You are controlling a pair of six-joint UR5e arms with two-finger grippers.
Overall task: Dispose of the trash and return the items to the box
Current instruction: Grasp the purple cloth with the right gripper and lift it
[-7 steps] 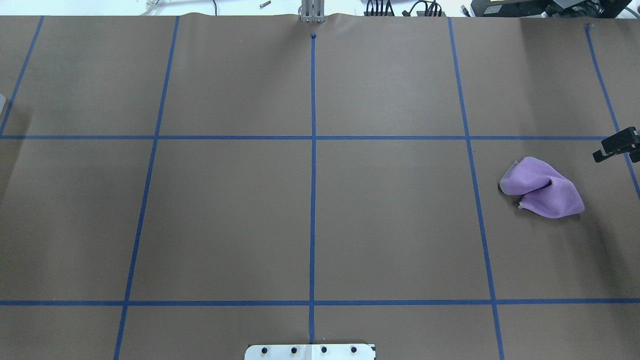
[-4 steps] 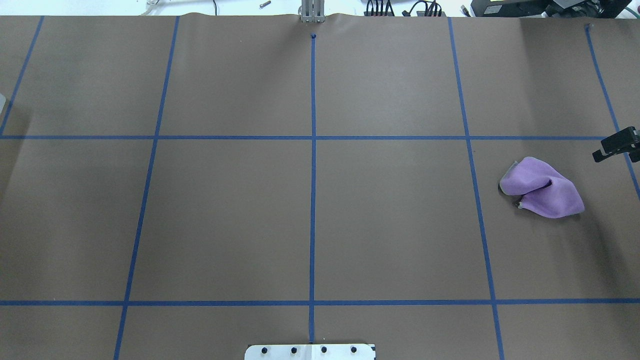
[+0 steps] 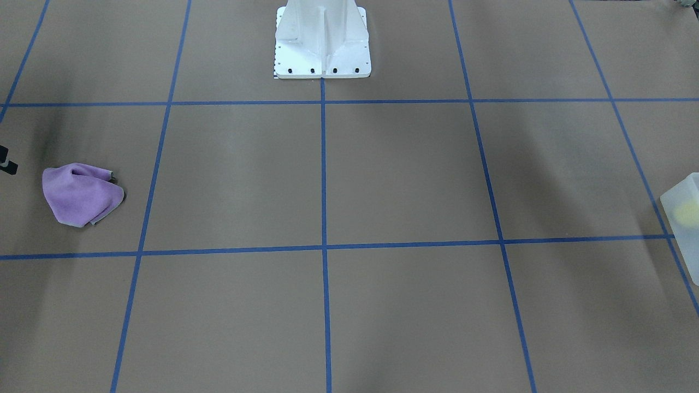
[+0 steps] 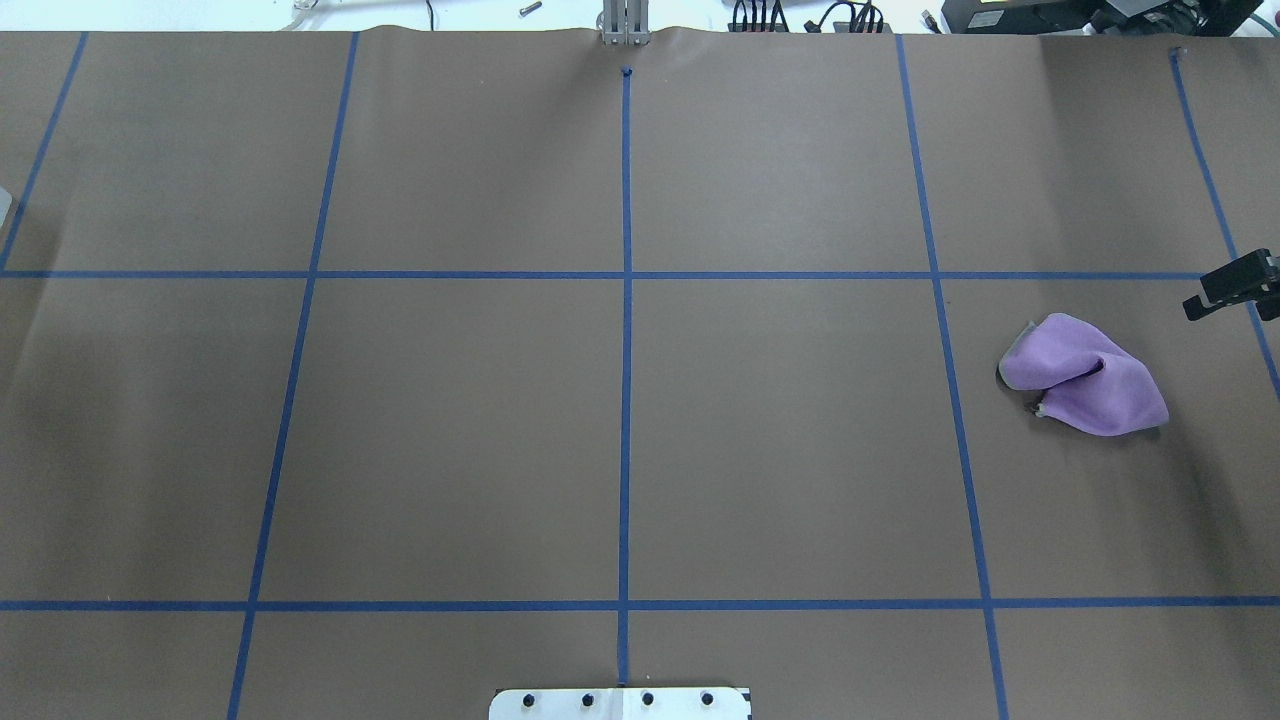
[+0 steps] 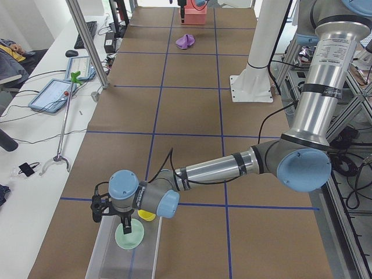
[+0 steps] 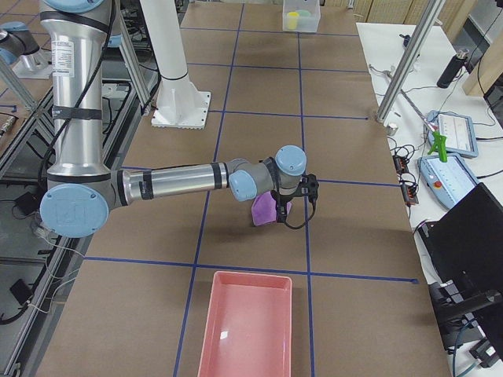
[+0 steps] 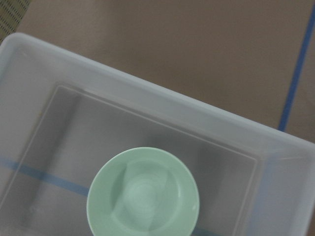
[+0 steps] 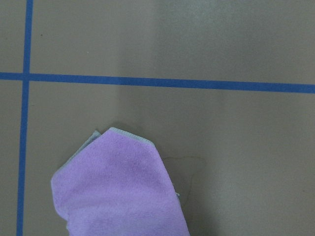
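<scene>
Rag (image 4: 1085, 375) lies on table (image 4: 450, 430) near right tool (image 4: 1205, 300). Bowl (image 7: 142, 194) and cup (image 5: 146, 215) are in box (image 7: 147, 105), under left tool (image 5: 124, 224). Tool openings: right open, left cannot tell. Risk: if only one loose fold is pinched, rag drops short of pink bin (image 6: 244, 322).

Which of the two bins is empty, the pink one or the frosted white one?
The pink tray, at the purple cloth's end: nothing lies in it. The frosted white box holds the mint-green bowl and the yellow cup.

Bowl (image 7: 142, 194) in box (image 7: 162, 105); rag (image 4: 1085, 378) opp. end.
</scene>
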